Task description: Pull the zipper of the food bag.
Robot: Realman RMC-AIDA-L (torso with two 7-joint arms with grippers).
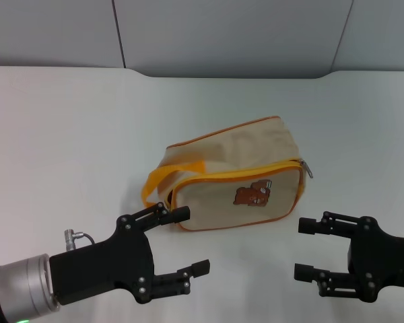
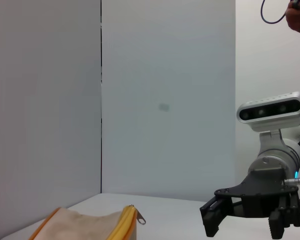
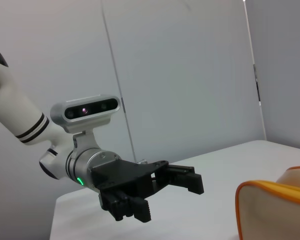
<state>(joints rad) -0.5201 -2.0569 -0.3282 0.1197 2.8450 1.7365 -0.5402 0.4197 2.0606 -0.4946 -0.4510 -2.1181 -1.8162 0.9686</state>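
While head view shows food bag (image 1: pixel 239 176) whole, both tools (image 1: pixel 186 240) (image 1: pixel 311 249) apart; left wrist catches zipper (image 2: pixel 140 218) tab.

The head camera looked down from above at the food bag (image 1: pixel 236 178); each wrist camera looked low across the table (image 1: pixel 67 121) (sharing the bag).

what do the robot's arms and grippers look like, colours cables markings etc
Both the left gripper and the right gripper are matte black, with angular jaws and small silver screws. Each sits on a silver cylindrical wrist carrying a grey camera bar. A metal cable plug juts from the left wrist. The left arm is white with black bands and a green light.
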